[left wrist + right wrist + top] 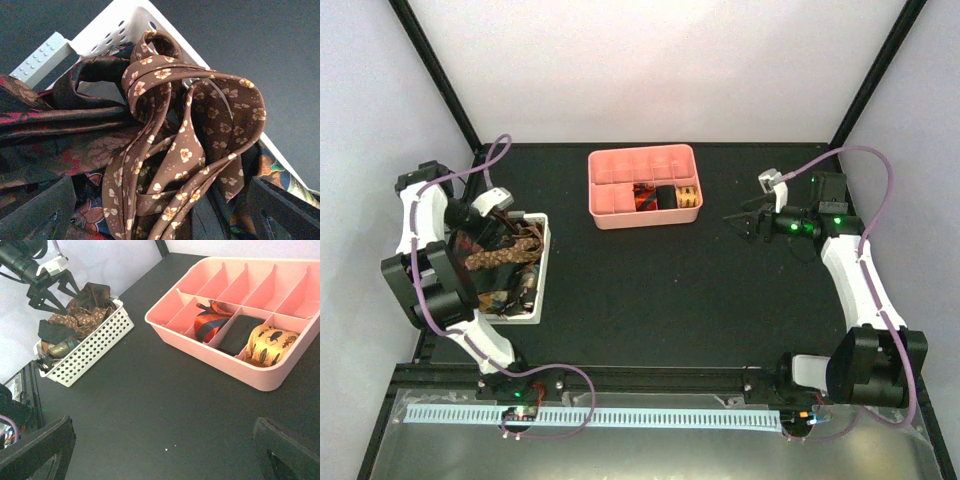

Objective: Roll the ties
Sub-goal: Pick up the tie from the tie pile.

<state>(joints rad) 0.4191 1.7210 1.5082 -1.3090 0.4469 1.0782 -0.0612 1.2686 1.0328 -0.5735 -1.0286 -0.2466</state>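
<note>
A brown tie with small cream flowers lies bunched in loops on top of other dark ties in the white basket. My left gripper hangs open just above it, its fingers wide on either side of the loops. From above, the brown tie shows under the left gripper. Rolled red-orange, black and gold ties sit in the front compartments of the pink tray. My right gripper is open over bare table, to the right of the tray.
The pink tray stands at the back middle of the black table. The white basket sits at the left edge, full of loose ties. A black frame post rises at each back corner.
</note>
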